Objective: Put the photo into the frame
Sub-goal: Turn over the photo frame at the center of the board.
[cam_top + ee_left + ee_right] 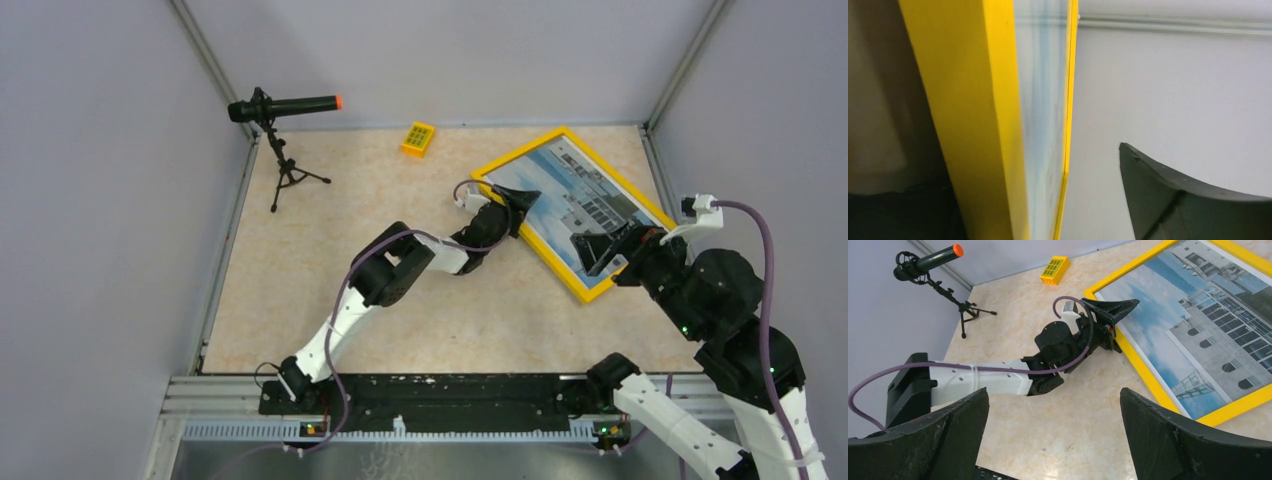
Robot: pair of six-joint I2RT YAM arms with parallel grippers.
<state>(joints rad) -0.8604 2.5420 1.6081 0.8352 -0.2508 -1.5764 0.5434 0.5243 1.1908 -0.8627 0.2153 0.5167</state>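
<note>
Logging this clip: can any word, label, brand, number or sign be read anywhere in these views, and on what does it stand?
No text can be read in any view.
The photo shows only a building and sky, with no visible lettering.
The small yellow block carries a grid of dark marks, too small to read as characters.
The microphone shows no legible label.

Soft, even light is filling the enclosure, with shadows falling faint on the table. The left wrist view is sitting so close to the frame that its rail is smearing out of focus. The right wrist view is rendering crisply, with only its own end effector blurring dark along the bottom edge.
</note>
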